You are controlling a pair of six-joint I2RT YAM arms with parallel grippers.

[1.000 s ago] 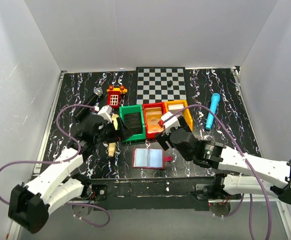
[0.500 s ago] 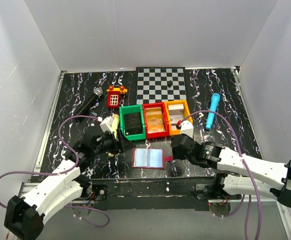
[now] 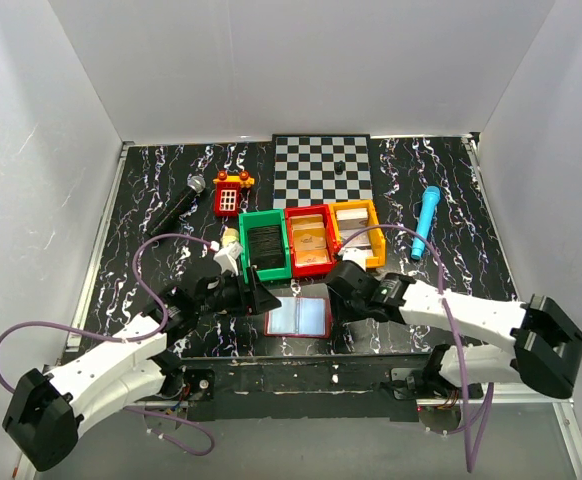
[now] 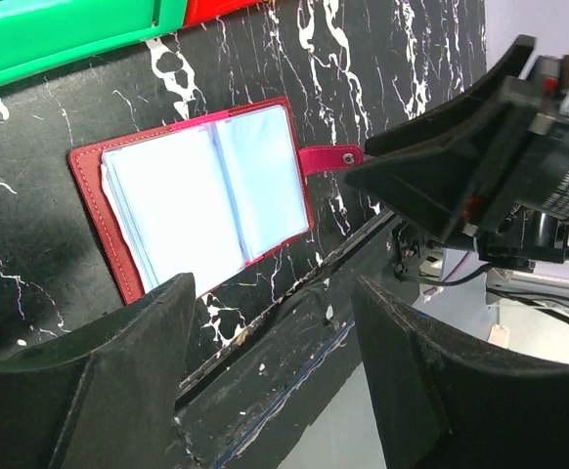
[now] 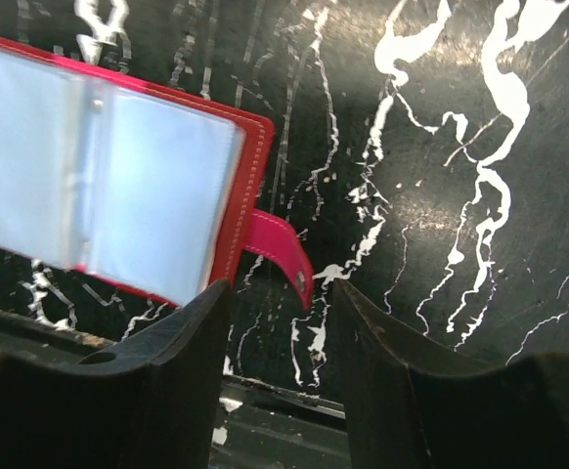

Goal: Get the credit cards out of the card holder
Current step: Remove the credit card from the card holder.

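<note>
The card holder (image 3: 298,317) lies open and flat near the table's front edge, dark red with pale blue sleeves (image 4: 206,191) facing up and its red tab (image 5: 280,250) sticking out to the right. A dark card (image 3: 267,243) lies in the green bin, a tan-orange card (image 3: 309,243) in the red bin, a pale card (image 3: 355,226) in the yellow bin. My left gripper (image 3: 262,298) (image 4: 270,293) is open at the holder's left edge, holding nothing. My right gripper (image 3: 335,306) (image 5: 278,291) is open at the right edge, the tab just ahead of its fingertips, untouched.
Green (image 3: 263,246), red (image 3: 309,212) and yellow (image 3: 375,240) bins stand in a row just behind the holder. Farther back are a checkerboard (image 3: 323,168), a red toy phone (image 3: 231,192), a black microphone (image 3: 178,203) and a blue tube (image 3: 426,222). The table's front edge (image 4: 294,293) is right by the holder.
Both arms pulled back from the bins toward the front edge and now flank the card holder. Both sets of jaws have narrowed but stay open.
</note>
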